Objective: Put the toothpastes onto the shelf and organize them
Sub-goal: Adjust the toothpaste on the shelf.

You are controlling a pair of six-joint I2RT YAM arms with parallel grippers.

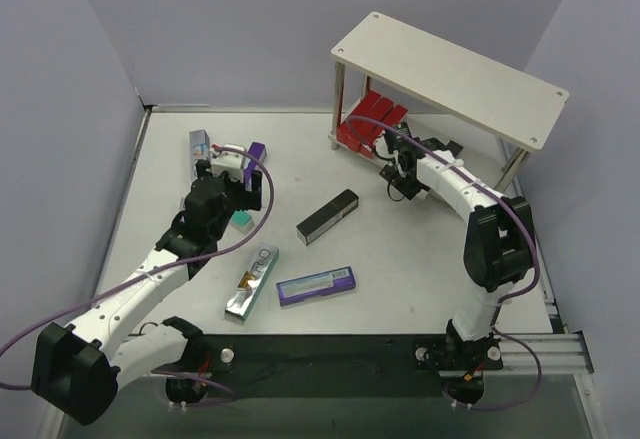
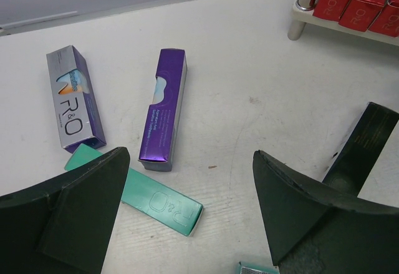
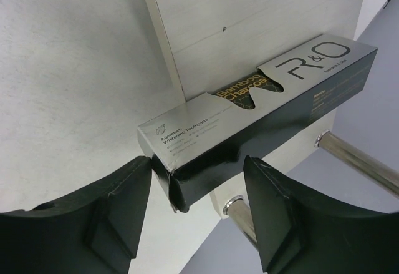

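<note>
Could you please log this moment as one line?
left pincer: open, empty | right pincer: around black carton | location: at shelf

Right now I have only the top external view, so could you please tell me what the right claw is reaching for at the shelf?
Observer: The right claw straddles the near end of a black carton with a silver face, which rests on the lower board of the shelf.
Operator: Thank you. Which variety is it?
Observer: Its face reads Bamboo Charcoal, next to an R&O logo.
Operator: And what is under the left claw, please?
Observer: The left claw is open and holds nothing. A teal carton lies flat on the table just beneath it.
</note>
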